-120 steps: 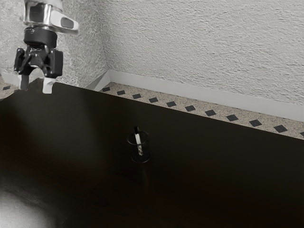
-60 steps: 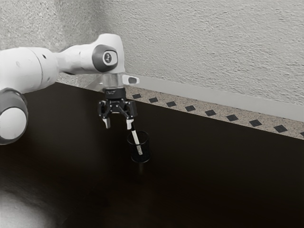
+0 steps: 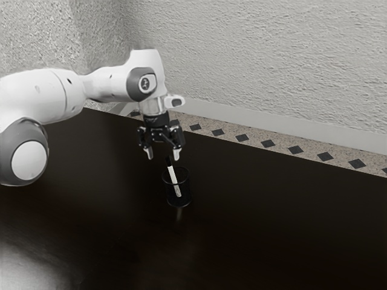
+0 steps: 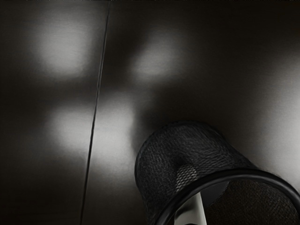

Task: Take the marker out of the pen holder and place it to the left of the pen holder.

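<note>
My gripper (image 3: 164,155) is open just above the pen holder, its fingertips level with or slightly above the marker's dark top end. The marker (image 3: 173,175), white with a black end, leans in the black mesh pen holder (image 3: 185,192), its upper end tipped toward the exterior view's left and sticking out over the rim. Nothing is held. In the wrist view the pen holder (image 4: 185,140) shows its mesh wall and round rim, with part of the white marker (image 4: 191,211) inside; the marker's top end is cut off there.
The dark table (image 3: 272,229) extends around the pen holder, with a thin seam across its surface in the wrist view. Behind the table's far edge are a patterned floor strip (image 3: 242,138) and a textured wall (image 3: 260,54).
My gripper has come from the exterior view's upper left to above the pen holder, lately shifting slightly toward that view's right. The marker's top leans a little further to that view's left.
</note>
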### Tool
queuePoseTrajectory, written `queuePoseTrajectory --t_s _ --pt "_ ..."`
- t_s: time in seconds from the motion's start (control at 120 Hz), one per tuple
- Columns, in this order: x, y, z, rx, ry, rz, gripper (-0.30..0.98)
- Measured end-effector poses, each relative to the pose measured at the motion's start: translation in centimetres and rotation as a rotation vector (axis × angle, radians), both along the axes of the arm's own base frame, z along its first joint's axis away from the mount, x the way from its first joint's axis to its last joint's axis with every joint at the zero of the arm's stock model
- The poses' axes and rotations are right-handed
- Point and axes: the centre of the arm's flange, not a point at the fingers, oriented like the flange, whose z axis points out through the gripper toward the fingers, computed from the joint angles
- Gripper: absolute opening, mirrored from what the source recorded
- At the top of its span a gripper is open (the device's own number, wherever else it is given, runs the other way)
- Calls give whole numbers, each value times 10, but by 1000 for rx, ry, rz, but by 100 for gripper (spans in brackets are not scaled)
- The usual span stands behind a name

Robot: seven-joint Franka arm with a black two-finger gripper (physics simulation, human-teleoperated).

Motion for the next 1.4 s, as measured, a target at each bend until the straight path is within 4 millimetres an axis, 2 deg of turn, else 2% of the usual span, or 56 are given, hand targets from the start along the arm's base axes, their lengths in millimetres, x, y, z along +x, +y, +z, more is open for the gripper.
queuePoseTrajectory --t_s 0.067,0.183,0.275,0.458,0.867,1.142,1.3,1.4 --pt "2 0 -7 0 1 4 67" --pt "3 -1 -13 -2 1 10 55" --pt "2 -9 -14 -10 6 1 49" --pt "1 -26 -13 -27 13 -18 44" --pt "3 -36 -7 -34 -2 -19 28" --pt "4 -42 -9 -36 -2 -14 12" --pt "7 -44 -12 -38 -2 -11 9" --pt "11 -45 -6 -39 -19 -9 8"
